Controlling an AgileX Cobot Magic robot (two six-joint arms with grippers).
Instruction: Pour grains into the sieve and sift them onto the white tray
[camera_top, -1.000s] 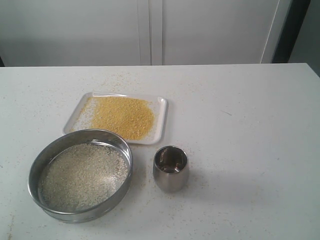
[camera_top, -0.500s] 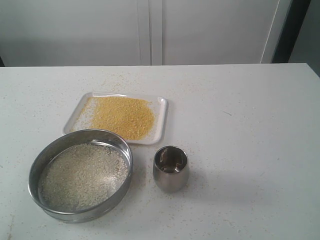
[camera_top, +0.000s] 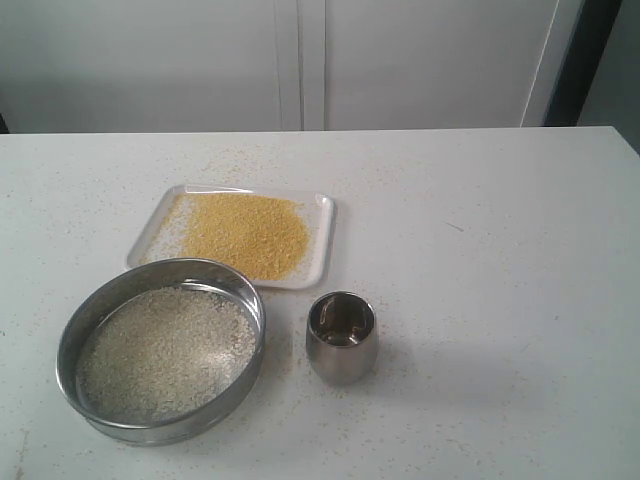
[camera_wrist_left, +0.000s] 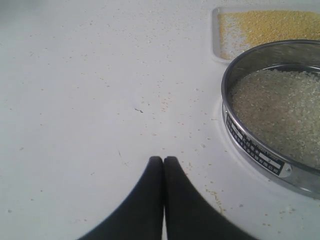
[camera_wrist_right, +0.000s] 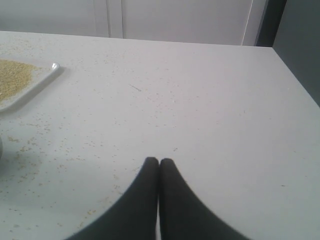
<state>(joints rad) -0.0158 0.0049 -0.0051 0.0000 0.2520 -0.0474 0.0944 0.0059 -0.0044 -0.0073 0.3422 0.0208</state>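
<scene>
The steel sieve (camera_top: 160, 350) rests on the table at the front left, with whitish grains (camera_top: 165, 350) spread over its mesh. Behind it lies the white tray (camera_top: 322, 245), carrying a heap of golden-yellow grains (camera_top: 245, 232). The left wrist view shows the sieve (camera_wrist_left: 252, 147) and a corner of the tray (camera_wrist_left: 216, 30); my left gripper (camera_wrist_left: 163, 160) is shut and empty over bare table beside the sieve. My right gripper (camera_wrist_right: 159, 161) is shut and empty above the table, with the tray's corner (camera_wrist_right: 52, 67) off to one side. No gripper appears in the exterior view.
A small rounded steel cup (camera_top: 342, 337) stands upright to the right of the sieve. Stray grains are scattered over the white table (camera_top: 500, 260). A white cabinet front runs behind the table's far edge.
</scene>
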